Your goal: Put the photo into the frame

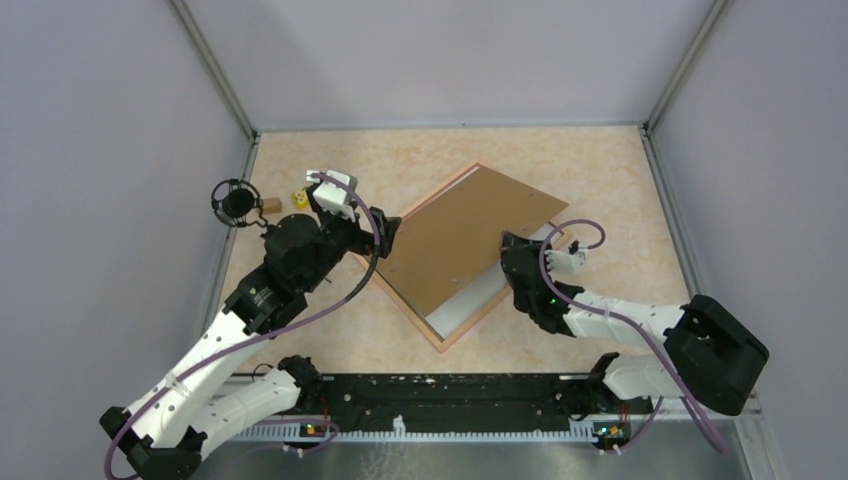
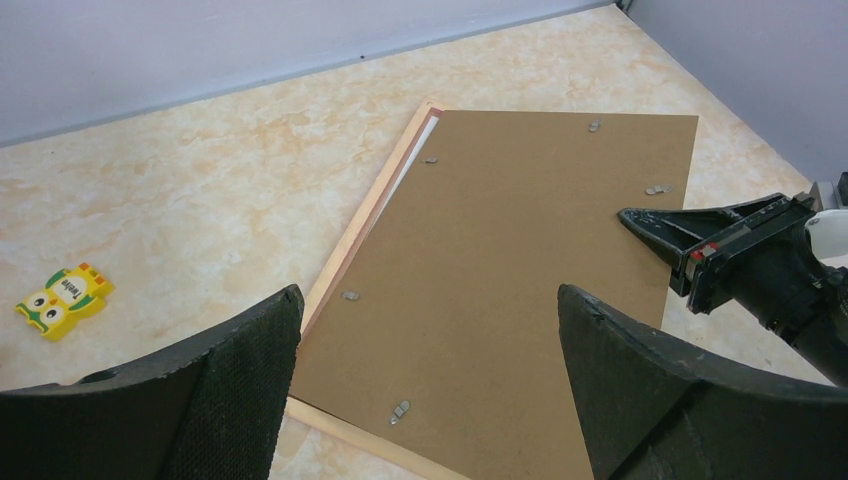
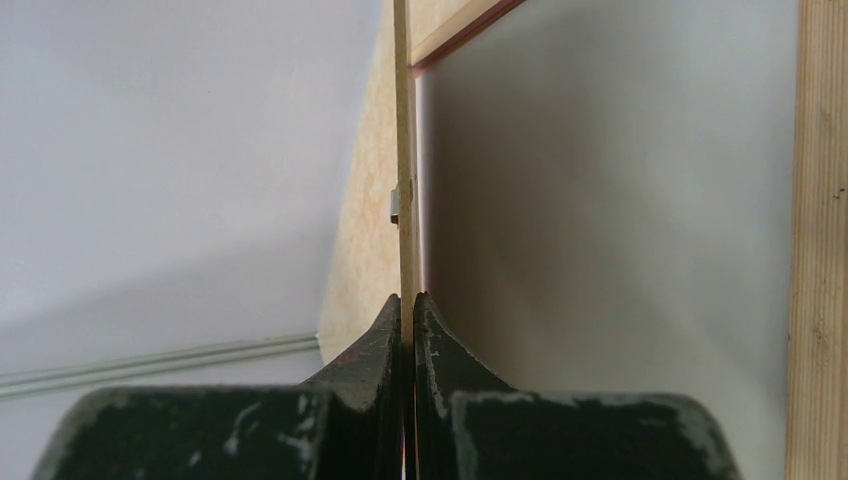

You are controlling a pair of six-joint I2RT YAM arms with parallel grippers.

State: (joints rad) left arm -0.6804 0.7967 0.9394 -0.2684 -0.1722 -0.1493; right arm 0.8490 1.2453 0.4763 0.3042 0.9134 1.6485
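Note:
The salmon-pink frame [image 1: 409, 311] lies flat on the table, turned like a diamond. Inside it lies the photo [image 1: 478, 300], its white back up and mostly covered. A brown backing board [image 1: 465, 240] rests over it, shifted toward the back. My right gripper [image 1: 512, 246] is shut on the board's right edge. In the right wrist view the thin board [image 3: 404, 150] runs edge-on between the closed fingers [image 3: 432, 330], with the photo's white back [image 3: 600, 200] and a frame rail [image 3: 822, 250] beside it. My left gripper [image 2: 428, 296] hangs open and empty above the board's [image 2: 520, 250] near-left corner.
A yellow toy block [image 1: 299, 198] and a small brown block [image 1: 271, 205] lie at the back left, next to a black round fixture [image 1: 237, 203]. The yellow toy [image 2: 62, 298] also shows in the left wrist view. Grey walls enclose the table.

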